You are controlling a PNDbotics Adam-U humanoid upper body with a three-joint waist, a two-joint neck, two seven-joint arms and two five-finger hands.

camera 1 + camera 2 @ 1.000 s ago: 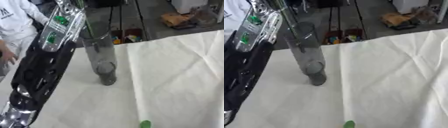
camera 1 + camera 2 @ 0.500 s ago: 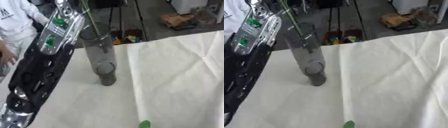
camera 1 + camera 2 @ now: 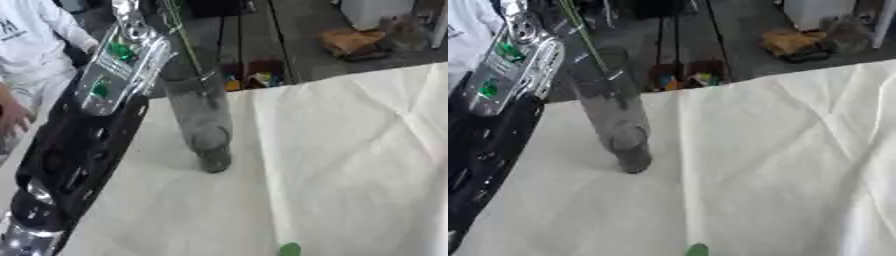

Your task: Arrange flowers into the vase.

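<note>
A tall clear glass vase (image 3: 201, 120) stands upright on the white cloth (image 3: 350, 150), left of the middle. A thin green stem (image 3: 185, 35) comes down from the top edge, and its lower end is inside the vase's mouth. My left arm (image 3: 87, 130), black with a silver forearm and green lights, rises from the lower left and passes close to the left of the vase. It runs out at the top edge, so its hand is hidden, as is the flower's head. My right hand shows in no view.
A small green thing (image 3: 289, 249) lies on the cloth at the bottom edge. The table's far edge runs just behind the vase. Beyond it the floor holds boxes (image 3: 350, 42) and dark stands.
The stem has shifted a little at the vase's mouth and now leans into it. The forearm has moved slightly. The vase stays where it was.
</note>
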